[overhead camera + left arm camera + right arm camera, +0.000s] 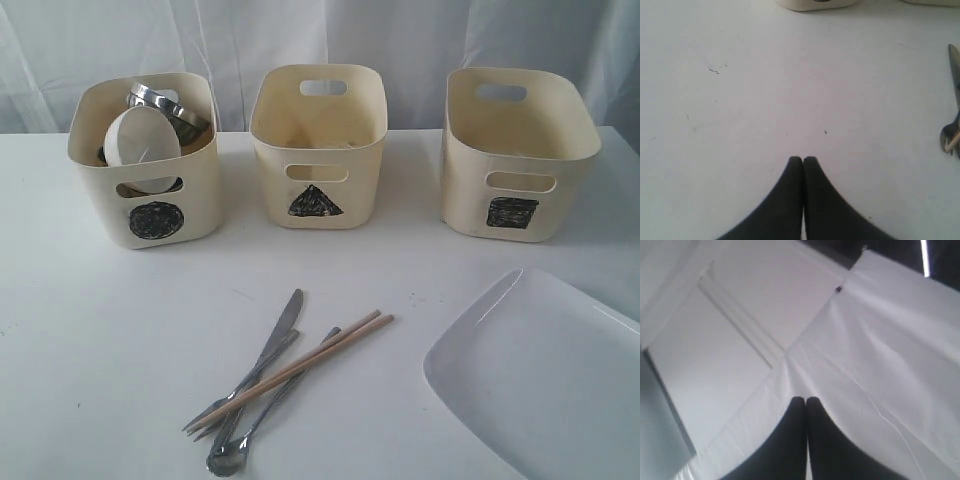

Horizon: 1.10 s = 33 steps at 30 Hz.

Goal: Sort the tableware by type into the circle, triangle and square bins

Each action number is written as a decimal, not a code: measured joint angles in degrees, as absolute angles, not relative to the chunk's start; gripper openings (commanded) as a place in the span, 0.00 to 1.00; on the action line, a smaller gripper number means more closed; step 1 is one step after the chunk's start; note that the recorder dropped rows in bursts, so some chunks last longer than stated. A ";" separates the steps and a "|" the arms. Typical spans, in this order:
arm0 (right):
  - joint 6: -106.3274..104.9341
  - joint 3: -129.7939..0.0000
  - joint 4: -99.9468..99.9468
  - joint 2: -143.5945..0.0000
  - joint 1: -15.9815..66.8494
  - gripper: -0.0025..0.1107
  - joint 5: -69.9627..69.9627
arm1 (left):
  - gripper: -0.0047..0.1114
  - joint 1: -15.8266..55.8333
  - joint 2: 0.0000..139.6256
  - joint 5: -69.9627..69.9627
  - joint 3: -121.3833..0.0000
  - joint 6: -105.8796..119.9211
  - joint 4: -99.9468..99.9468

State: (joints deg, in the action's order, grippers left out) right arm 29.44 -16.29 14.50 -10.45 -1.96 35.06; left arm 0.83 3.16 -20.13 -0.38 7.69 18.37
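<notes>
A white cloth backdrop hangs behind a bare white tabletop [90, 340], where three cream plastic bins with handle cut-outs stand in a row, each labelled so that one type of ware goes to one shape.

The circle-marked bin [190, 205], on the left, already holds the small white bowl [140, 142], tipped on its side against polished steel vessels [160, 100]; I cannot tell bowl from mug in there. The triangle-marked bin [318, 150] and the square-marked bin [520, 150] show nothing inside from this angle.

In front, well apart from the bins, the steel knife [286, 318], steel fork [215, 412] and steel spoon [226, 461] lie crossed in a loose heap with the pair of wooden chopsticks [330, 345] laid over them. The large white rounded-square plate [540, 380] sits flat at the right edge.

My left gripper [803, 159] hovers over empty table with its jaws pressed together and nothing between them, the cutlery off to one side. My right gripper [806, 399], equally closed and empty, points at the draped cloth.

I judge the round ware sorted and the cutlery next; the tangle will need separating, or a grip low on one handle.
</notes>
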 measured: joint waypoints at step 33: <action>60.56 -45.04 -82.73 -65.88 21.28 0.02 -24.77 | 0.04 0.83 3.16 -20.13 -0.38 7.69 18.37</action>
State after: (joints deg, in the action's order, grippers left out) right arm 60.56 -45.04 -82.73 -65.88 21.28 -24.77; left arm 0.83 3.16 -20.13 -0.38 7.69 18.37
